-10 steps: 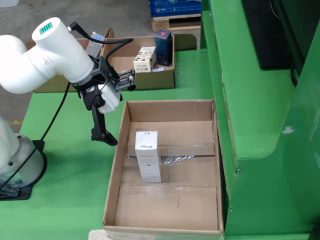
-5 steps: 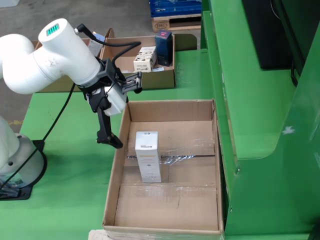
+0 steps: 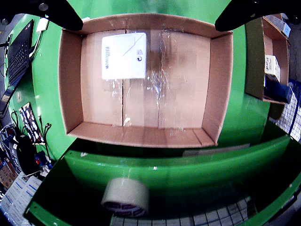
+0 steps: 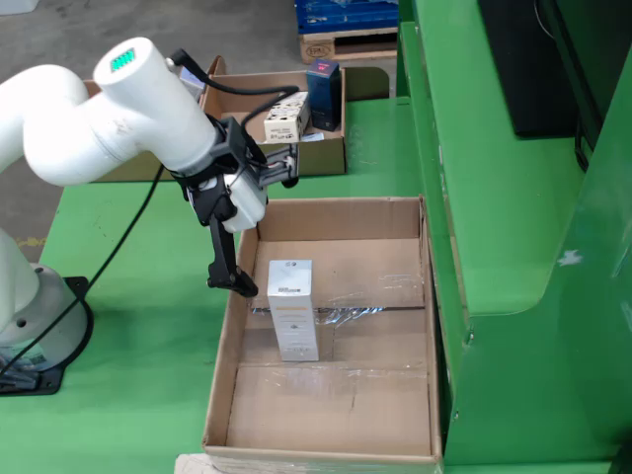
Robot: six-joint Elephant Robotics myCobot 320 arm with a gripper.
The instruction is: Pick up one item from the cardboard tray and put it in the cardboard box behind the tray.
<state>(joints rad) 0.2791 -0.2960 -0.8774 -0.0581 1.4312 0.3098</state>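
Observation:
A large shallow cardboard box [image 3: 70,84] fills the wrist view and lies on the green table in the fixed view [image 4: 326,415]. One white carton [image 3: 124,55] stands upright in it, toward the upper left; in the fixed view it [image 4: 292,308] is left of the middle. My gripper [image 3: 148,23] is open and empty, with its black fingers [image 3: 56,14] spread wide at the top corners. In the fixed view it [image 4: 247,237] hangs over the box's left wall, beside the carton. A smaller cardboard box [image 4: 247,158] behind holds a white carton [image 4: 283,117] and a dark blue one [image 4: 323,94].
The smaller box also shows at the right edge of the wrist view [image 3: 254,61]. A tape roll [image 3: 126,197] lies below the large box. A laptop [image 3: 19,47] and cables are at the left. A green machine frame [image 4: 513,247] rises along the box's right side.

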